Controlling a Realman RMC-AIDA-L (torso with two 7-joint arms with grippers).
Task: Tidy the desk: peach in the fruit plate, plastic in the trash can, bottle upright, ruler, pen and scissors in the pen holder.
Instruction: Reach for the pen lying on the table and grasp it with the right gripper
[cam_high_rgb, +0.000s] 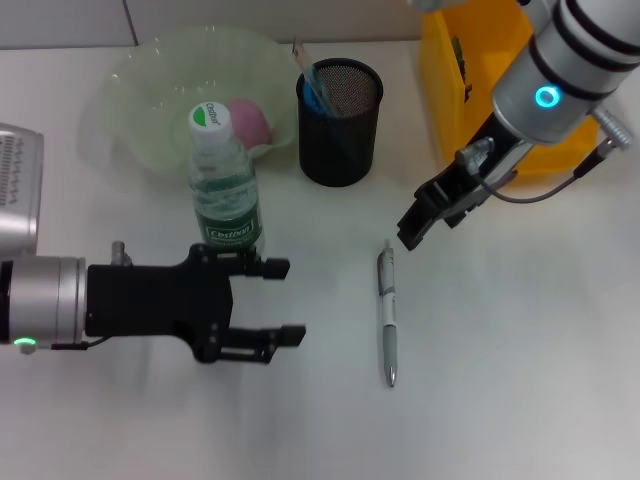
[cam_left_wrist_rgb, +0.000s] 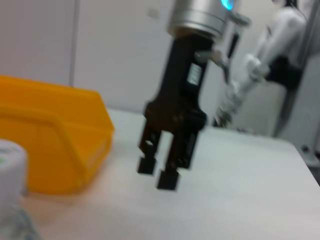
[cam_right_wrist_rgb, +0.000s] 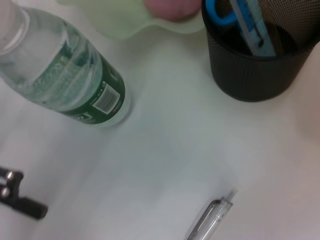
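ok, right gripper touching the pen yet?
Apart. Head view shows the right gripper hovering beside the pen tip, bare table between them.

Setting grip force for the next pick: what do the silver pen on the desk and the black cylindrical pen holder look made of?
The silver pen looks like glossy plastic or metal with a translucent clip end; the views leave it open. The black cylindrical pen holder appears to be matte wire mesh, since its wall shows a fine perforated grid. The right gripper hangs above the pen's upper end, open.

Bright, even overhead light; soft shadows under the bottle (cam_high_rgb: 226, 190). Left wrist view blurred. Counter (cam_high_rgb: 500, 380) near pen (cam_high_rgb: 387, 312) glare-free.
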